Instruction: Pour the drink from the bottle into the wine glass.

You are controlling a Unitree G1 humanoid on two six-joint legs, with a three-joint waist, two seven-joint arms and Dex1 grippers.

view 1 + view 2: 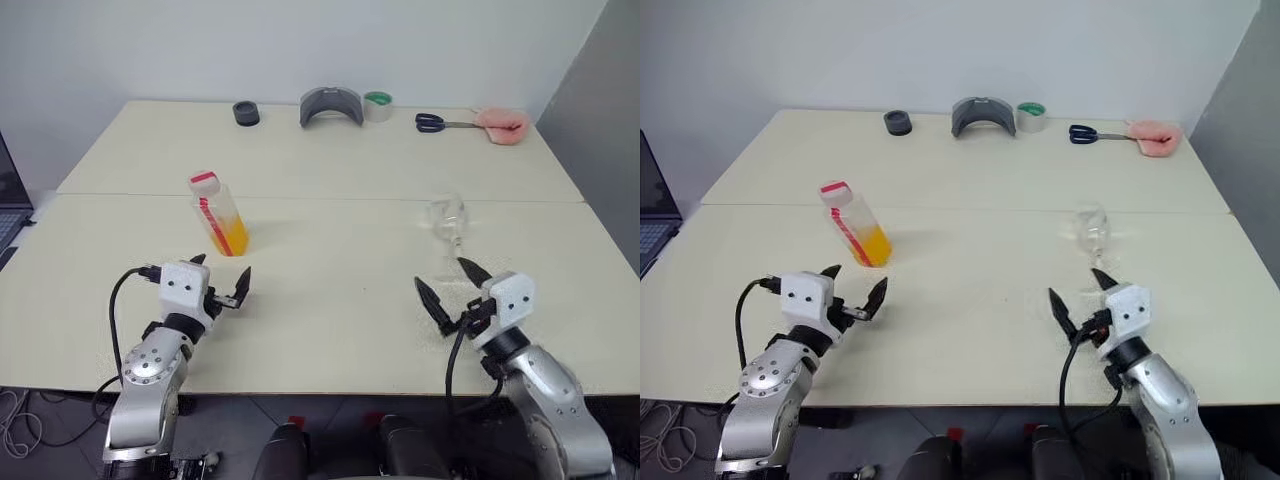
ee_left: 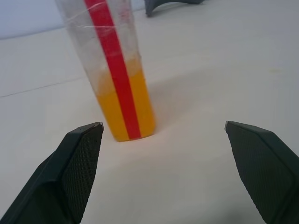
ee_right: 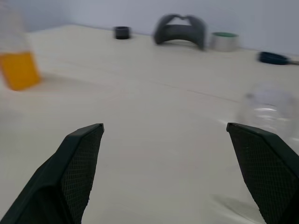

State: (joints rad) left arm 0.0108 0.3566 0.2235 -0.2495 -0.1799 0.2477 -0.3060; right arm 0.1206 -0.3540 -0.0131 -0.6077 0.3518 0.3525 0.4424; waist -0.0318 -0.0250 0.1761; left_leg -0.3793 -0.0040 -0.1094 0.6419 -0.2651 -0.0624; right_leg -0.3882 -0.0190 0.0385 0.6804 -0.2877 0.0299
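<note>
1. Left tool (image 1: 222, 280) stands wide open just above the counter (image 1: 340, 300) and holds nothing; its two black fingers (image 2: 70, 172) are spread far apart.
2. Right tool (image 1: 450, 285) is also wide open and empty, and it points forward and a little toward the left side.
3. The bottle (image 1: 219, 214) stands on the counter just beyond the left tool, not touching it. It has a pink-red cap and a red strip down its side.
4. The drink (image 2: 126, 107) is orange-yellow and fills only the lower part of the bottle.
5. The wine glass (image 1: 447, 219) stands on the counter just beyond the right tool, and it is clear and appears empty. In the right wrist view its bowl (image 3: 271, 112) shows close to one finger, but apart from it.
6. The bottle and the wine glass are well apart from each other, one on each side of the counter.
7. Along the far edge of the counter lie a small black round object (image 1: 246, 113), a grey curved object (image 1: 331, 106), a roll of tape (image 1: 378, 105), blue-handled scissors (image 1: 436, 123) and a pink object (image 1: 503, 126).
</note>
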